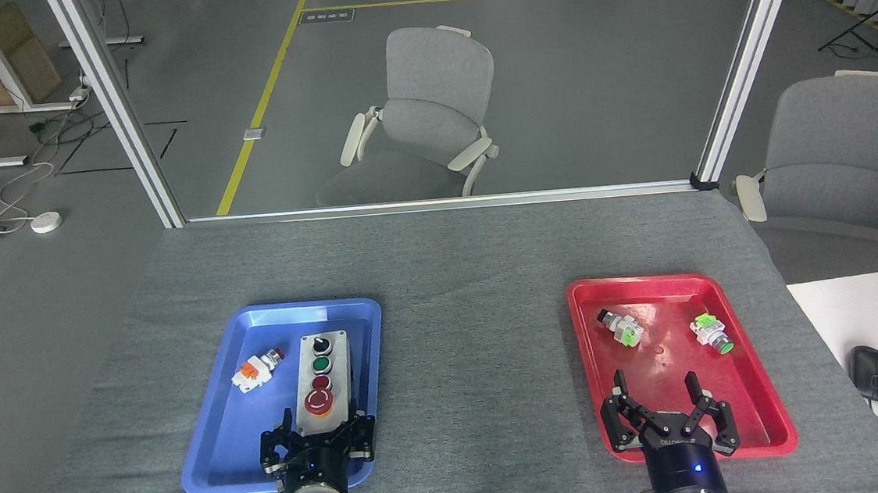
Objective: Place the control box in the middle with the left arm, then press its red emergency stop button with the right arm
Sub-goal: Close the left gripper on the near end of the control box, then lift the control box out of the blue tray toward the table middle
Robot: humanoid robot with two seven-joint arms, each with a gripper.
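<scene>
The control box (323, 381) lies lengthwise in the blue tray (219, 444), on the tray's right half, its pale face up. On that face a black knob sits at the far end, and the red emergency stop button (319, 402) sits nearest the robot. A small white-and-orange loose switch (256, 370) lies in the same tray, just left of the box and apart from it. The left gripper (319, 436) is at the box's near end, its jaws spread to either side of that end; whether the fingers touch the box cannot be told. The bare grey counter (471, 354) stretches to the right of the blue tray, between it and the red tray (739, 379). The right gripper (658, 398) hangs over the near part of the red tray, jaws spread wide and holding nothing.
</scene>
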